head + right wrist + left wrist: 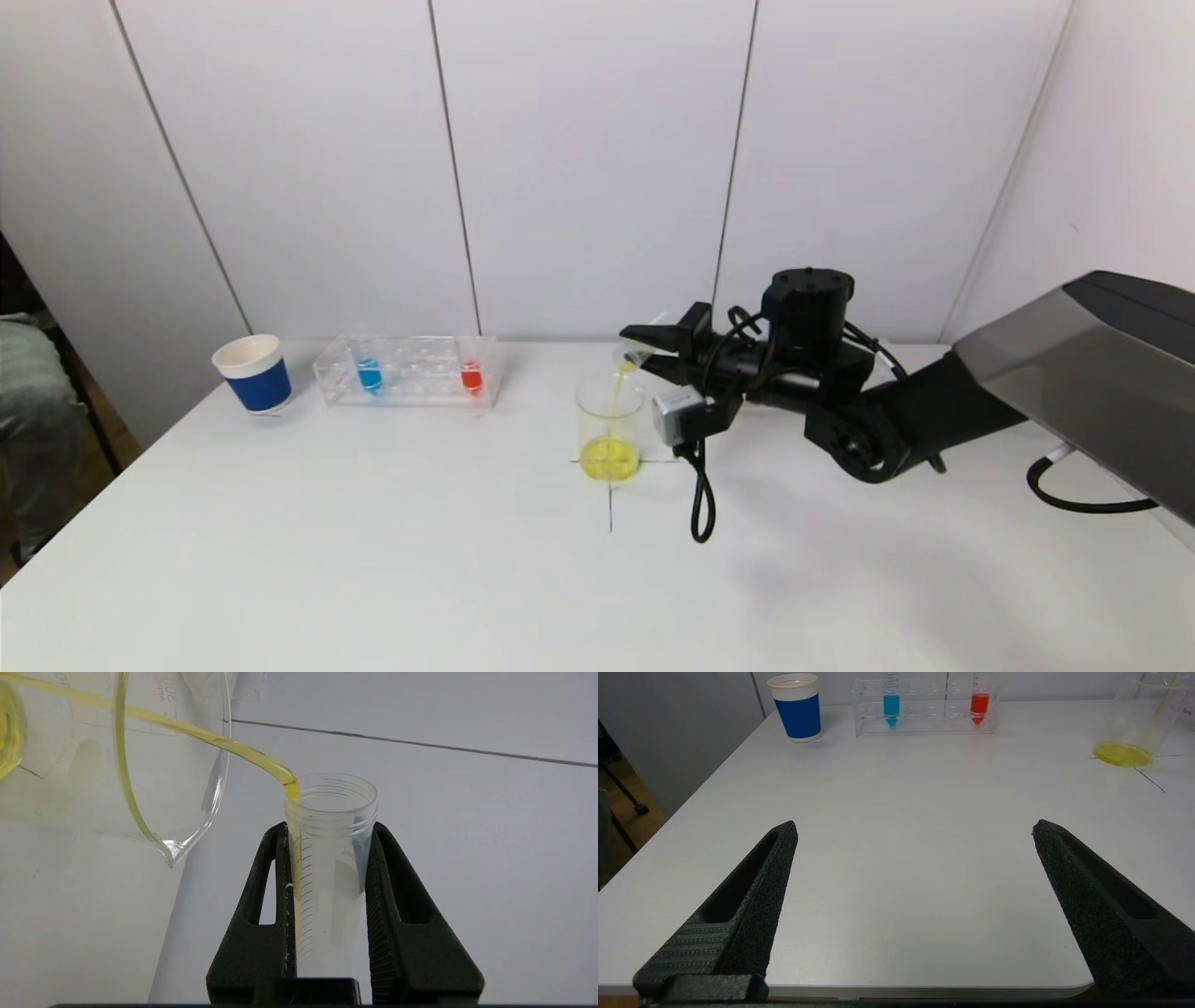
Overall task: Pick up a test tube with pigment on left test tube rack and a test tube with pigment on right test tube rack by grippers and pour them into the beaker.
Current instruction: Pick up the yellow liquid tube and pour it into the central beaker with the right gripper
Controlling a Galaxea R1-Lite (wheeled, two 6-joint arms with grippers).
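Head view: right gripper (644, 353) tips a test tube (637, 355) over the beaker (611, 427), yellow stream (616, 392) falling in
Right pincer: clamped on the tube (329, 858), nearly drained
Beaker: mid-table on a cross mark, yellow pool at the bottom
Left gripper (915, 830): spread wide, low over the table's (901, 858) near edge
Rack (408, 371): blue tube (370, 373) and red tube (471, 375) standing, blue cup (252, 373) beside it

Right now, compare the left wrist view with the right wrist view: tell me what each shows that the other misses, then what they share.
Of the two, only the left wrist view shows the open left gripper, parked high over the table's near edge, the blue cup, and the rack holding the blue tube and red tube.

Of the two, only the right wrist view shows the right gripper clamping the tilted test tube.

Both show the beaker and the yellow stream entering it.
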